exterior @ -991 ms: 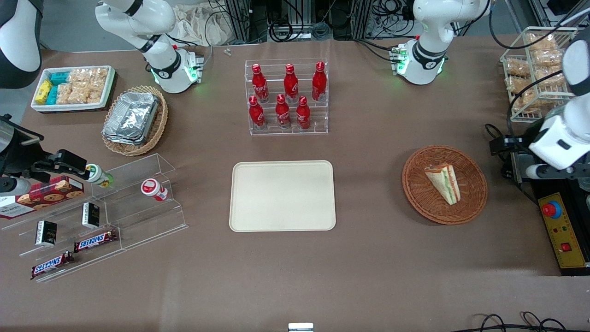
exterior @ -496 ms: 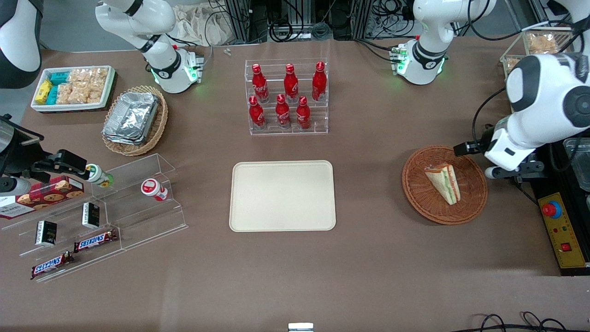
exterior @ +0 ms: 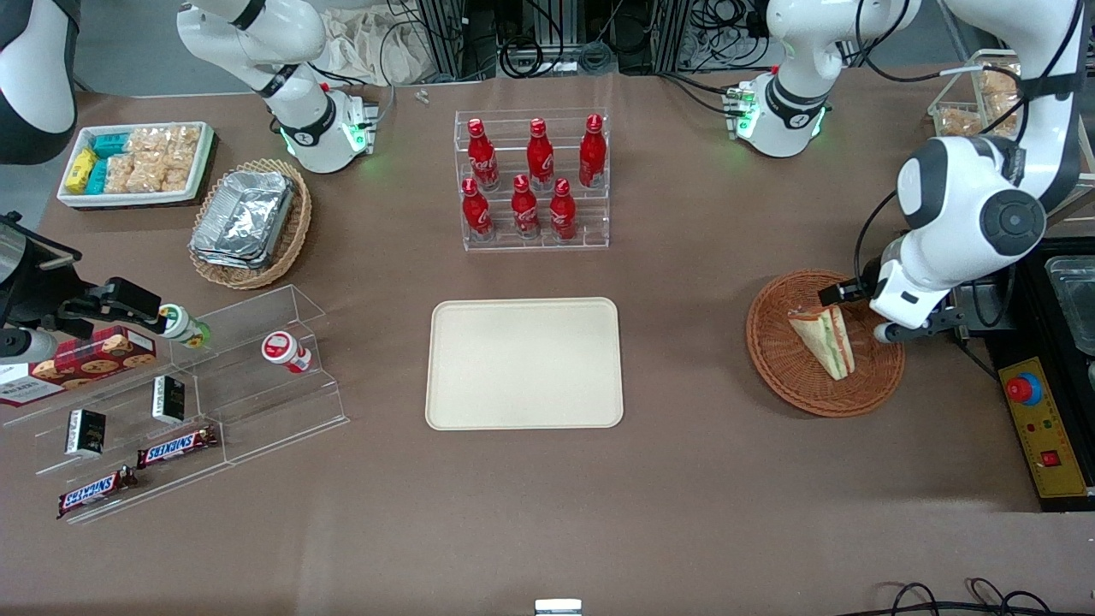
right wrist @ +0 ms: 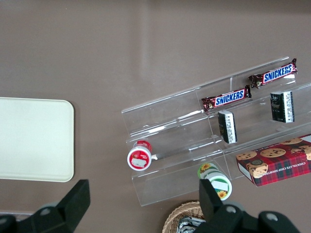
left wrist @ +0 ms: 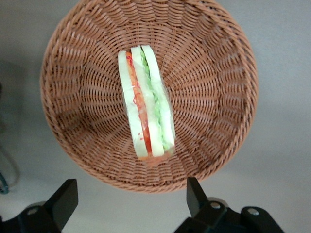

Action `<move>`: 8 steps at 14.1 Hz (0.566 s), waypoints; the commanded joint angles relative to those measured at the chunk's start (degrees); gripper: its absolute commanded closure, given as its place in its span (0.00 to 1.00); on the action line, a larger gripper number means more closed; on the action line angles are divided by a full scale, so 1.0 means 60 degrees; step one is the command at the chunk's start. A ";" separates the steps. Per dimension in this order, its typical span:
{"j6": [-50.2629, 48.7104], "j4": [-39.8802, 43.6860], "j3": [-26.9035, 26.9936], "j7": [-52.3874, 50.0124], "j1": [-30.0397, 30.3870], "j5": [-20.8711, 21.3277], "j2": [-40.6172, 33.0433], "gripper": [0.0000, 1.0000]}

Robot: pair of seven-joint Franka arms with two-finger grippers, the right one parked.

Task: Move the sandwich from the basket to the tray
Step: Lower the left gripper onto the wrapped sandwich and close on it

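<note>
Sandwich lies inside the basket, near the basket's centre, resting on its crust edge with its filling edge turned up. The wrist view confirms this: sandwich sits on the woven floor of the basket, touching nothing else.

Basket stands on the table toward the working arm's end, near that edge. Tray sits at the table's middle, well apart from the basket, with nothing on it.

Gripper hangs well above the basket, roughly over the sandwich and not touching it. In the wrist view the gripper shows both fingers spread wide, with nothing between them; the sandwich lies below the gap.

Status: no part of the transfer is complete. The step in hand appears to be the approach. Outstanding items, as judged: centre the spread jaws over the sandwich, descend, close across the bread faces, lift clear of the rim, carry to the tray, release.

Noted risk: the soft bread could squash or slip under a firm pinch.
</note>
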 commanded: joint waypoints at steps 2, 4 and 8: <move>0.0899 -0.0038 -0.0020 -0.1404 -0.0022 0.0840 0.0732 0.01; 0.1119 -0.0067 -0.0020 -0.1730 -0.0139 0.1063 0.0894 0.01; 0.1749 -0.0550 -0.0020 -0.1730 -0.0125 0.1063 0.0895 0.01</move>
